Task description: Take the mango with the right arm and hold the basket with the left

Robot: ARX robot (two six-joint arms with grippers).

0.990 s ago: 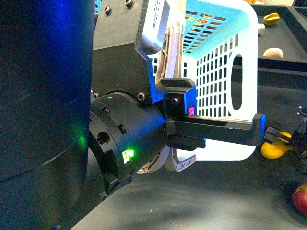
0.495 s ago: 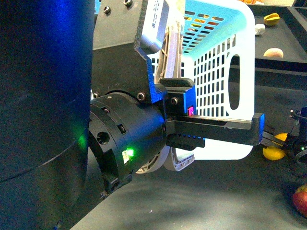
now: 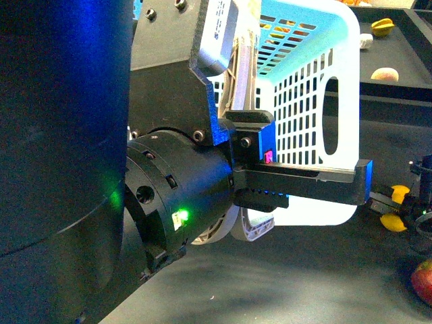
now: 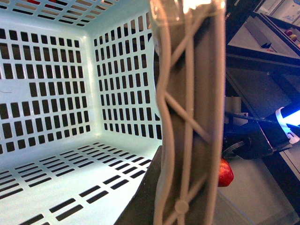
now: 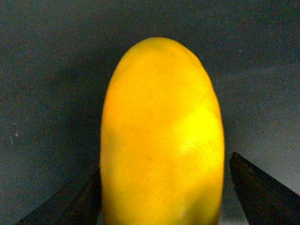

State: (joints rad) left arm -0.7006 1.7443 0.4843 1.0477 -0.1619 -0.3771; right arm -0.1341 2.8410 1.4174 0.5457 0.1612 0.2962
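Observation:
The light-turquoise basket (image 3: 317, 101) is held tilted in front of me. My left gripper (image 3: 256, 135) is shut on the basket, at its grey-brown handle (image 4: 190, 117). The left wrist view shows the basket's empty slotted inside (image 4: 61, 93). The yellow mango (image 5: 161, 136) fills the right wrist view, lying on the dark table between the two open fingers (image 5: 262, 192) of my right gripper. In the front view the mango (image 3: 393, 221) shows small at the far right, partly hidden by the right gripper (image 3: 398, 204) around it.
A red-and-yellow apple (image 3: 423, 280) lies at the front right of the table and shows past the handle in the left wrist view (image 4: 224, 172). A yellow star fruit (image 3: 382, 27), a pale fruit (image 3: 385, 74) and a small white thing (image 3: 365, 40) lie on the dark raised surface behind.
My right gripper has moved in over the mango, which now shows less in the front view. The basket has hardly moved. The left arm holds as before.

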